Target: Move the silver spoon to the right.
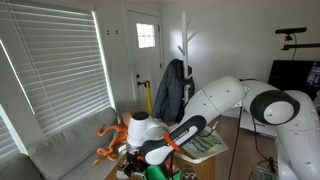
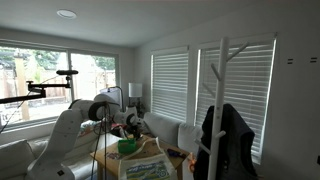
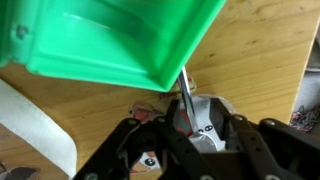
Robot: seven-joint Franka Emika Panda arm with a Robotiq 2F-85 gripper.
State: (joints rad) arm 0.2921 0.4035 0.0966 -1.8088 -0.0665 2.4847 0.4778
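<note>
In the wrist view a silver spoon [image 3: 186,95] stands between my gripper's fingers [image 3: 198,125], its thin handle rising toward the rim of a green plastic container [image 3: 110,40] that fills the top of the view. The fingers are closing around the spoon's wider lower part, just above the wooden table [image 3: 265,60]. In both exterior views the arm reaches down to the low table, with the gripper [image 1: 136,160] [image 2: 124,128] next to the green container [image 2: 128,146]. The spoon is too small to make out in the exterior views.
A white bag strap [image 3: 35,125] lies at the table's left edge. An orange octopus toy [image 1: 110,140] sits by the sofa. A printed tote bag [image 1: 205,148] lies on the table. A coat rack with a dark jacket [image 1: 172,90] stands behind.
</note>
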